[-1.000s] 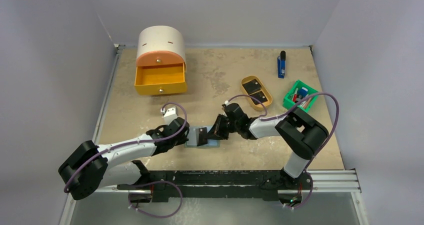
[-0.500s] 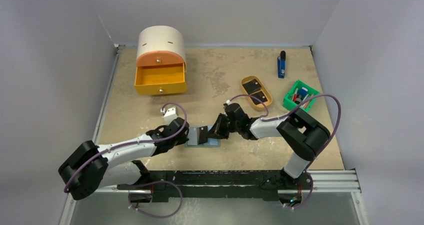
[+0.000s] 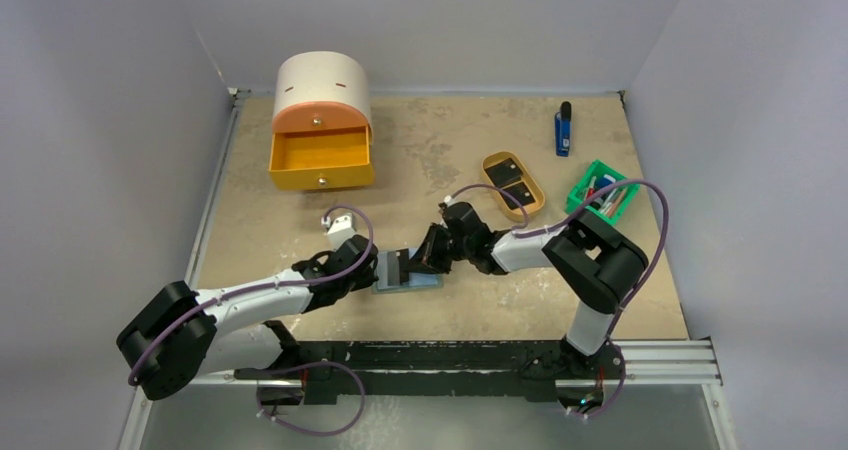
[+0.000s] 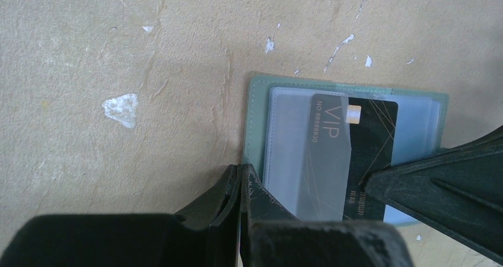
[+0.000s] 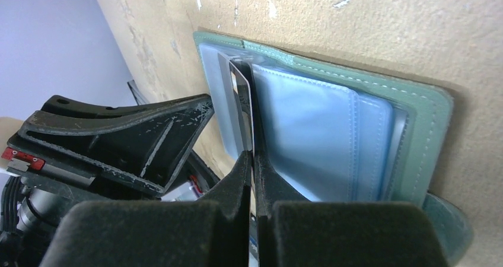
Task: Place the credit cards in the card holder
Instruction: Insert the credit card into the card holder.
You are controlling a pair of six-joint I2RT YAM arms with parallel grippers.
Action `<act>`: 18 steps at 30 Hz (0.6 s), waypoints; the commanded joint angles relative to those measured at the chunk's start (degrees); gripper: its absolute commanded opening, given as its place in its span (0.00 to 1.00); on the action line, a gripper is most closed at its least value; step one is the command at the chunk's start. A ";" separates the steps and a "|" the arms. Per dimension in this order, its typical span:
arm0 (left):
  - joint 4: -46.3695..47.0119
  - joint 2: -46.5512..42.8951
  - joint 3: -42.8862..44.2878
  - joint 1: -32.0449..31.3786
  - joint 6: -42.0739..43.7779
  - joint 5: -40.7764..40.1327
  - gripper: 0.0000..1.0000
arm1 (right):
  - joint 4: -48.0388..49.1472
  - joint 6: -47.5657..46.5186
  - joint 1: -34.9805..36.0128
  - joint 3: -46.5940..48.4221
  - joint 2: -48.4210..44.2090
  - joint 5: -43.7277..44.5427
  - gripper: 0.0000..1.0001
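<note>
**Feeding a stiff card into a soft pocket**

The card holder (image 3: 420,282) lies open on the bench (image 3: 440,150), at about 6 o'clock from the bench middle, between my two arms. My left tool (image 4: 240,187) has its fingers pressed together on the edge of the holder, at about 9 o'clock of the holder in the left wrist view, so I judge it is pinning the cover in place. My right tool (image 5: 252,166) is pinching a black credit card (image 4: 368,142) at one long edge. The other long edge, with the letters VIP, sits under a clear sleeve (image 4: 290,136) of the holder.

I expect the card to be very light, thin and stiff, with smooth faces. It can slip or turn between the pads if the sleeve rubs on it. The right place to take it is on the flat faces near the trailing edge, squarely, so that the push goes across its width.

The holder looks soft and light, and I think it would slide or fold on the bench if nothing held it. It is best held at an outer edge, away from the pocket mouth, so the pocket is not squeezed flat. The sleeve seems flimsy and may buckle, so a slow push is wise.

The other two credit cards (image 3: 503,169) lie flat in a tan tray (image 3: 540,202), at 2 o'clock from the holder and well apart from it. Lying flat like this, I expect their thin edges to be hard to catch.
</note>
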 commanded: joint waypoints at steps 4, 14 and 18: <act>1.78 0.05 -0.62 0.09 -1.78 1.94 0.00 | -2.41 -4.12 1.19 3.19 0.79 -1.99 0.00; 1.14 0.18 0.00 0.05 -1.52 1.13 0.00 | -3.93 -7.39 1.13 3.39 0.81 -6.01 0.00; 2.22 0.79 -0.03 0.01 -1.59 1.93 0.00 | -3.26 -7.79 1.22 5.00 2.39 -7.37 0.00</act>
